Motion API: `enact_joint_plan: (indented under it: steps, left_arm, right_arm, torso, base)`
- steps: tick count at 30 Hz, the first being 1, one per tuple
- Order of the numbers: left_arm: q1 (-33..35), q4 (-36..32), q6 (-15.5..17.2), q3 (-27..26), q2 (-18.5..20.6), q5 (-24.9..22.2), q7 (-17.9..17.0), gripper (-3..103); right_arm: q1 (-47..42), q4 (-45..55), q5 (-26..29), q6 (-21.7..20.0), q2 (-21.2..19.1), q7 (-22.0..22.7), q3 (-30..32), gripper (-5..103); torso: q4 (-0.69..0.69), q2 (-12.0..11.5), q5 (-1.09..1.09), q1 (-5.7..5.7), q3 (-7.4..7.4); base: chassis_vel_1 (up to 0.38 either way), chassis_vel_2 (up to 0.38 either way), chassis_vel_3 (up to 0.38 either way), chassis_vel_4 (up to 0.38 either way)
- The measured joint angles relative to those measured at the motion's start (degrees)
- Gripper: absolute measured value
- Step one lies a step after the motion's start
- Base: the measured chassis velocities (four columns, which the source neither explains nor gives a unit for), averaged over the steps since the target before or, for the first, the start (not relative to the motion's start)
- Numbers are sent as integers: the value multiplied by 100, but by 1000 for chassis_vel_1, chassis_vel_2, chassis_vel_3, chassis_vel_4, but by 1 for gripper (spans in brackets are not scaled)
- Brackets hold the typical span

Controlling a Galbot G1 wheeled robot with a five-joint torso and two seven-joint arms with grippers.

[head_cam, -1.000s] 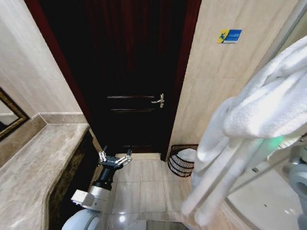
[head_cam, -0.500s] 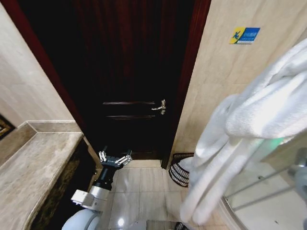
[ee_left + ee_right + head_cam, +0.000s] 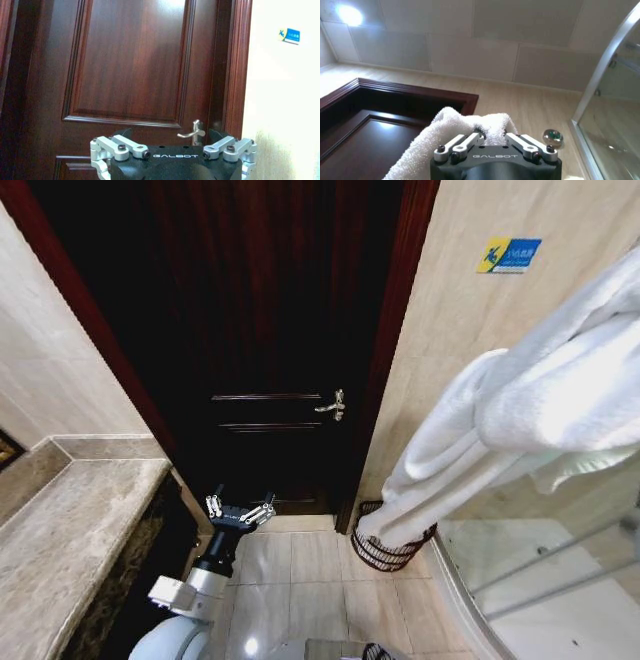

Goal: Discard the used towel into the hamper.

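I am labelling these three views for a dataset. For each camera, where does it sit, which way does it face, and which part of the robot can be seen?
Head: high on the robot, facing forward and down at the door, floor and hamper; left gripper low, towel at right.
Left wrist: behind the left gripper, facing the door; jaws open.
Right wrist: behind the right gripper, tilted up at the ceiling; jaws shut on the towel.
Shared: head and left wrist both show the door handle and blue sign.

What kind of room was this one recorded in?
Most likely a bathroom, perhaps a hotel's: a stone vanity counter, a glass shower enclosure and tiled walls beside a dark wooden door. The right pincer holds a white towel up.
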Motion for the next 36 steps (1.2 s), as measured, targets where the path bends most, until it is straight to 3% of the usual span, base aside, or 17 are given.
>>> enact_joint_plan:
  steps: [12,20,36]
  left_arm:
    - [0,0,0,0,0,0,0,100]
    - [0,0,0,0,0,0,0,100]
    - [0,0,0,0,0,0,0,100]
  right_arm:
    - [582,-775,91,36,-544,-86,-80,10]
    - [719,-1102,196,72,-644,-219,-106,10]
    - [1778,-1925,262,-23,-1156,-96,-870,10]
  torso:
    - [-1,0,0,0,0]
    - [-2,0,0,0,0]
    - [-1,0,0,1,1]
  base:
    - [0,0,0,0]
    - [0,0,0,0]
    - [0,0,0,0]
